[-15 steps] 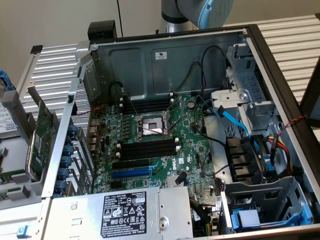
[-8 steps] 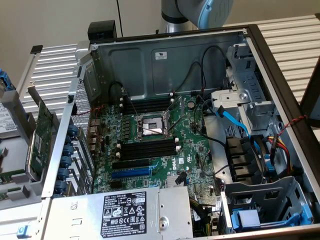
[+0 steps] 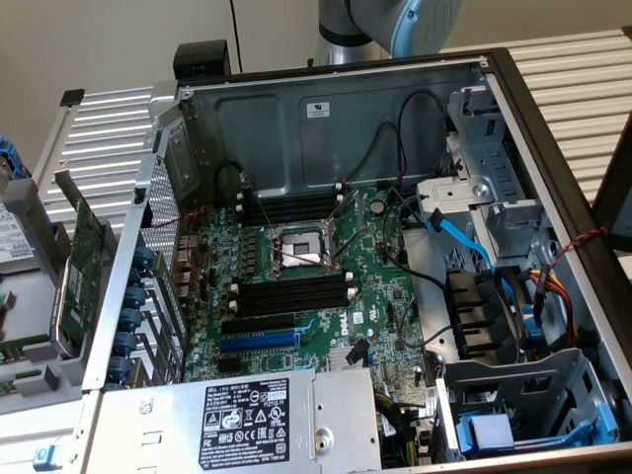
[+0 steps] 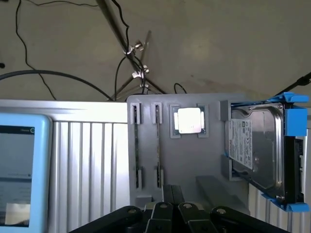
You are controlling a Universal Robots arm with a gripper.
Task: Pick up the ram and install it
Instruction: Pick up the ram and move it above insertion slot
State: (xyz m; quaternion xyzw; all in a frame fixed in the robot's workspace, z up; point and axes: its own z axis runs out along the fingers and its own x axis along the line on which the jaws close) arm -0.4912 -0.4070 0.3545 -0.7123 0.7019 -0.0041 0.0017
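My pincer (image 4: 173,193) clenched, empty, near ram (image 4: 158,145) in grey holder (image 4: 214,167). Risk: closed tips strike stick edge; neighbouring stick (image 4: 136,145) just beside, easily snagged.

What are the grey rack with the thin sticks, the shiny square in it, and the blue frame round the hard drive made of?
The grey rack looks like matte plastic: dull, even colour, no glint. The shiny square seems to be bare metal, as it glares brightly. The blue frame is probably moulded plastic: solid colour, soft sheen.
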